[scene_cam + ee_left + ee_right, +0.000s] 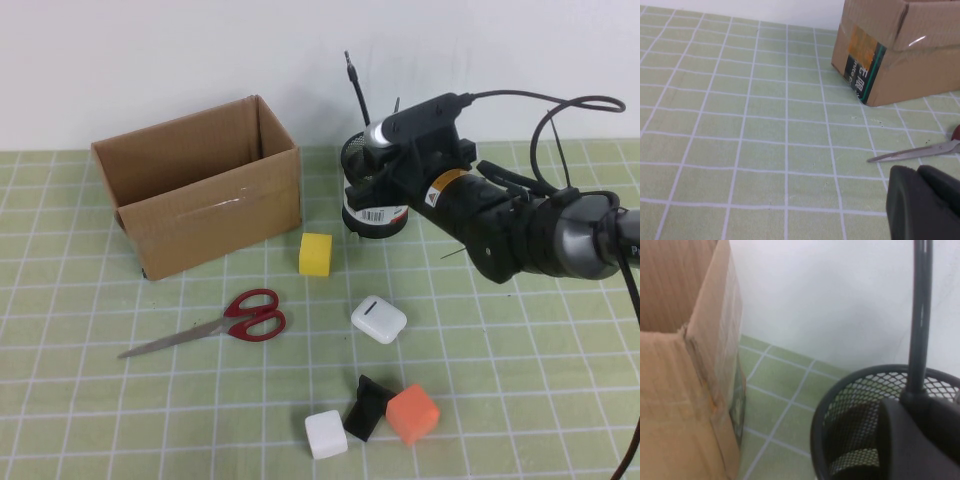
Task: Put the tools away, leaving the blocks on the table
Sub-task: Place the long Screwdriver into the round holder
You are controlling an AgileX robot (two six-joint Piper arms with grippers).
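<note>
My right gripper (375,165) hangs over the black mesh cup (352,150) at the back, opening around the thin black rod (355,88), which stands up out of the cup. In the right wrist view the rod (920,315) rises from between the fingers (900,440) above the cup (850,390). The red-handled scissors (240,318) lie on the green grid table (100,400). The yellow cube (315,254), white cube (326,434), orange cube (412,414) and black wedge (367,406) rest on the table. My left gripper (920,200) is shut and empty near the scissors' tip (910,153). The screwdriver is not visible.
An open cardboard box (200,185) stands at the back left, also in the left wrist view (900,50) and the right wrist view (685,365). A white earbud case (379,319) lies mid-table. The white wall is right behind the cup.
</note>
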